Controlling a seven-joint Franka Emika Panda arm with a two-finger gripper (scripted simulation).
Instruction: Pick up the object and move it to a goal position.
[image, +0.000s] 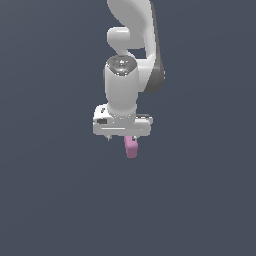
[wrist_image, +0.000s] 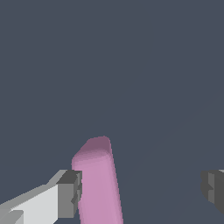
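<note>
Gripper (wrist_image: 141, 188) standing wide, one finger (wrist_image: 70, 192) touching or just beside the pink object (wrist_image: 99, 183), the other well apart: centring on the object before closing is advisable, grey floor (image: 45, 200) lying beyond.

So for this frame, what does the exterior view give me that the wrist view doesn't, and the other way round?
Only the exterior view shows the white arm and the tool's body, with the pink block sticking out below it. Only the wrist view shows the two fingers set wide apart: one sits against the block's side, the other stands well clear, so the tool is open. Both show the pink block on a plain dark background.
</note>
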